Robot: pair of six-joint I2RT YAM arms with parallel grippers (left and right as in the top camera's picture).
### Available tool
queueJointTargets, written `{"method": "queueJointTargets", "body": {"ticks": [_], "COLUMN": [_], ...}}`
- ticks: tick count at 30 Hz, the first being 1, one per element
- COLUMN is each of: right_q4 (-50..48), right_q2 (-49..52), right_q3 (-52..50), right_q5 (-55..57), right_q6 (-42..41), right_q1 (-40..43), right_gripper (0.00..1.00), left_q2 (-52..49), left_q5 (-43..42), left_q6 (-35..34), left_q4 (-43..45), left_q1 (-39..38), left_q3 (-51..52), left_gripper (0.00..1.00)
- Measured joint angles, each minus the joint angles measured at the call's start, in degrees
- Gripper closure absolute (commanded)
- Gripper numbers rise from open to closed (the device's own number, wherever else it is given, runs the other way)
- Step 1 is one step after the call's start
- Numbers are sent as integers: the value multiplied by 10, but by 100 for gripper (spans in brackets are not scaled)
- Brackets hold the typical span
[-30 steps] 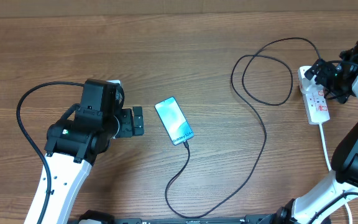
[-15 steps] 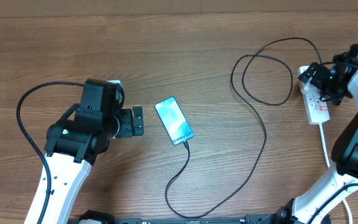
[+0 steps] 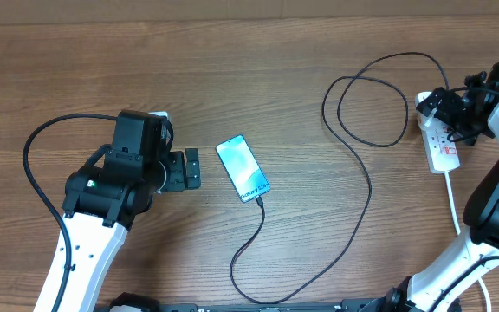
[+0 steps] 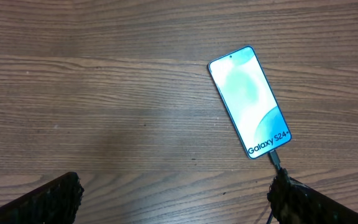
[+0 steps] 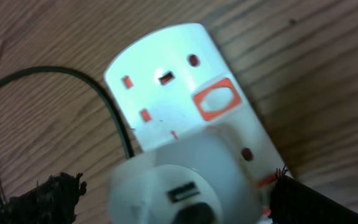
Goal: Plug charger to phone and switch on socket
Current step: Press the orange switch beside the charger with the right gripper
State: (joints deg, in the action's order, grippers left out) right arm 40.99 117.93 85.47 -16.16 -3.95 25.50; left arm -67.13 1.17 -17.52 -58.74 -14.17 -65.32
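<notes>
Matte wood-grain table (image 3: pixel 258 61) here. The phone (image 3: pixel 243 168) is a slim, glossy cyan slab lying flat at frame centre, just right of my left gripper (image 3: pixel 189 169). That gripper's jaws are spread wide and clear of the phone. The thin black charger (image 3: pixel 369 189) loops from the phone's lower end up toward the right. At the right edge, my right gripper (image 3: pixel 450 113) hangs wide open over the upper end of the white plastic socket (image 3: pixel 444 152), which has orange-red switches.

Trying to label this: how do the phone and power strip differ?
The phone is slim with a lit blue screen; the power strip is white with red switches. The phone lies mid-table near the left gripper; the power strip lies far right, under the right gripper. Both lie flat, joined by the black cable.
</notes>
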Motion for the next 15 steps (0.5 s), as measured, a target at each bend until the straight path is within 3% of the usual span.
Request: {"method": "queueJointTargets", "body": {"ticks": [15], "right_q4": [1], "right_q2": [0], "right_q3": [0], "right_q5": [-10], "right_q6": [28], "right_q1": [0], "right_gripper": [0], "left_q2": [0], "left_q5": [0], "left_q6": [0], "left_q4": [0], "left_q1": [0], "left_q3": [0], "left_gripper": [0]}}
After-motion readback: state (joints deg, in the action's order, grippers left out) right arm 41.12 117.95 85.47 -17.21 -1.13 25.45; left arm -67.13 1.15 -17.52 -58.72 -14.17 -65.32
